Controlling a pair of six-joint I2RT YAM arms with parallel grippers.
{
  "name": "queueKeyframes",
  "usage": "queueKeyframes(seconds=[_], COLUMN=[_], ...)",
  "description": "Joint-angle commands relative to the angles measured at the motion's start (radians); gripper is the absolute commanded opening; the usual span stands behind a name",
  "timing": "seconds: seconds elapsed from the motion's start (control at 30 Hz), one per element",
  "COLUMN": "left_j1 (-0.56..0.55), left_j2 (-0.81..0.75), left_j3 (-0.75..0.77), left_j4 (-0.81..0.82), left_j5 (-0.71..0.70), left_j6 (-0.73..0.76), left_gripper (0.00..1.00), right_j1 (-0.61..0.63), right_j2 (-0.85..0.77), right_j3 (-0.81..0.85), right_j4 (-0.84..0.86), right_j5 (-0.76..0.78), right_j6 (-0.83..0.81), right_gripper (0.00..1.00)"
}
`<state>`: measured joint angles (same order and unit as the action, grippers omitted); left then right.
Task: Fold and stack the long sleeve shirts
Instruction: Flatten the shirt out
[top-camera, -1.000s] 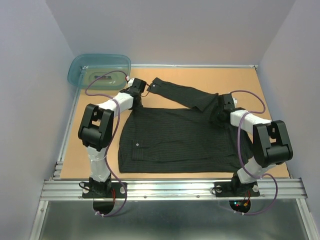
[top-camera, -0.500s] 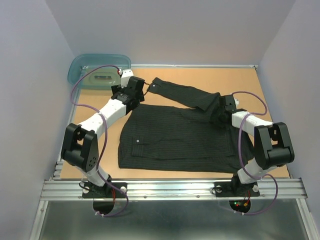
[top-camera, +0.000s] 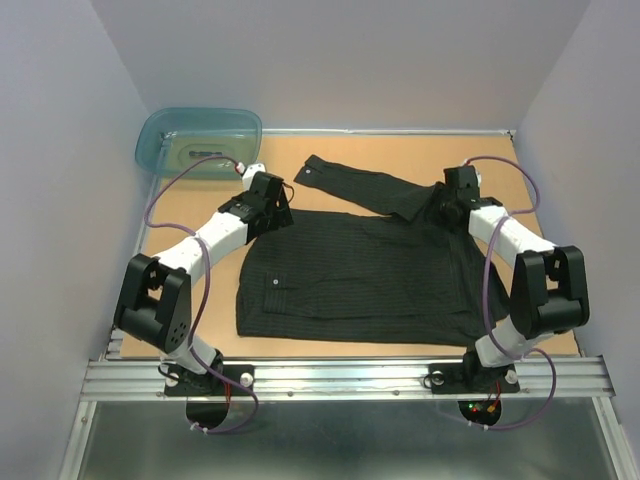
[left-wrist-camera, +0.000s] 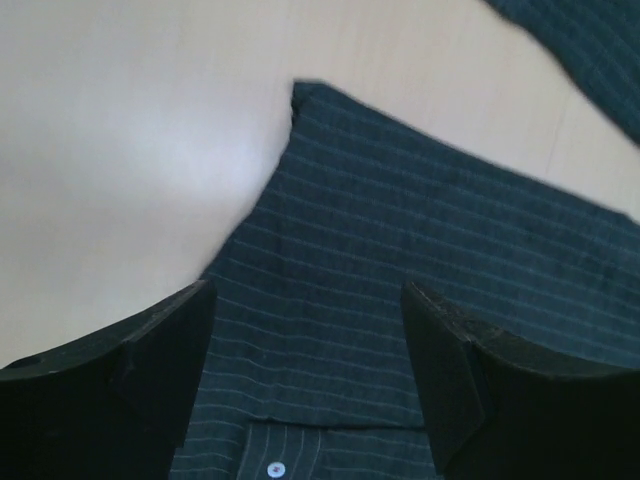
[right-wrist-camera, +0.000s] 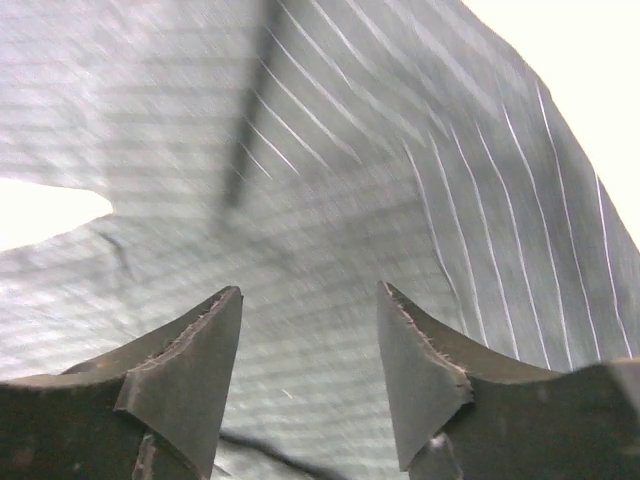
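One long sleeve shirt (top-camera: 350, 285), dark with thin pinstripes, lies flat on the wooden table, with a sleeve (top-camera: 365, 187) stretched toward the far left. My left gripper (top-camera: 276, 207) hovers open over the shirt's far left corner. In the left wrist view the left gripper (left-wrist-camera: 308, 293) has only striped cloth (left-wrist-camera: 400, 230) and a pale button (left-wrist-camera: 275, 467) below it. My right gripper (top-camera: 445, 205) is over the cloth where the sleeve joins the body. In the right wrist view the right gripper (right-wrist-camera: 310, 290) is open over blurred striped fabric (right-wrist-camera: 330, 180), with nothing between its fingers.
A translucent teal tub (top-camera: 200, 140) stands at the table's far left corner, just beyond the left arm. Grey walls close in on three sides. A metal rail (top-camera: 340, 377) runs along the near edge by the arm bases.
The left gripper has opened, and it has risen a little over the shirt's far left corner. The right gripper has slid a little farther from the bases.
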<state>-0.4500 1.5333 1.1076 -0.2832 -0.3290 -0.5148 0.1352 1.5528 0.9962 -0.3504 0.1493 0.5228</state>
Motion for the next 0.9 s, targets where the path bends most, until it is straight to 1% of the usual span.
queueKeyframes(seconds=[0.0, 0.03, 0.13, 0.27, 0.33, 0.43, 0.6, 0.73, 0.77, 0.8, 0.87], left_j1=[-0.003, -0.001, 0.007, 0.046, 0.060, 0.076, 0.091, 0.099, 0.099, 0.099, 0.099], left_j2=[0.033, 0.045, 0.076, 0.102, 0.103, 0.099, 0.080, 0.067, 0.059, 0.044, 0.021], left_j3=[-0.077, -0.090, -0.120, -0.167, -0.196, -0.222, -0.246, -0.223, -0.210, -0.177, -0.140], left_j4=[0.059, 0.059, 0.065, 0.072, 0.075, 0.070, 0.064, 0.039, 0.032, 0.020, 0.018], left_j5=[0.126, 0.137, 0.159, 0.208, 0.237, 0.249, 0.252, 0.240, 0.239, 0.234, 0.220], left_j6=[-0.074, -0.082, -0.094, -0.111, -0.116, -0.119, -0.125, -0.122, -0.114, -0.093, -0.065], left_gripper=[0.82, 0.82, 0.81, 0.81, 0.81, 0.81, 0.81, 0.82, 0.83, 0.88, 0.93], right_j1=[-0.025, -0.040, -0.086, -0.131, -0.173, -0.215, -0.275, -0.305, -0.306, -0.306, -0.306], right_j2=[0.079, 0.116, 0.164, 0.249, 0.291, 0.311, 0.299, 0.276, 0.259, 0.248, 0.224], right_j3=[0.113, 0.136, 0.150, 0.156, 0.156, 0.157, 0.173, 0.200, 0.209, 0.219, 0.242], right_j4=[0.030, 0.040, 0.067, 0.111, 0.129, 0.145, 0.145, 0.142, 0.142, 0.142, 0.140], right_j5=[-0.031, -0.046, -0.085, -0.122, -0.134, -0.136, -0.119, -0.083, -0.094, -0.109, -0.142], right_j6=[-0.030, -0.023, -0.007, 0.019, 0.028, 0.036, 0.036, 0.016, -0.021, -0.038, -0.093], right_gripper=[0.58, 0.56, 0.55, 0.54, 0.54, 0.54, 0.55, 0.58, 0.59, 0.60, 0.62])
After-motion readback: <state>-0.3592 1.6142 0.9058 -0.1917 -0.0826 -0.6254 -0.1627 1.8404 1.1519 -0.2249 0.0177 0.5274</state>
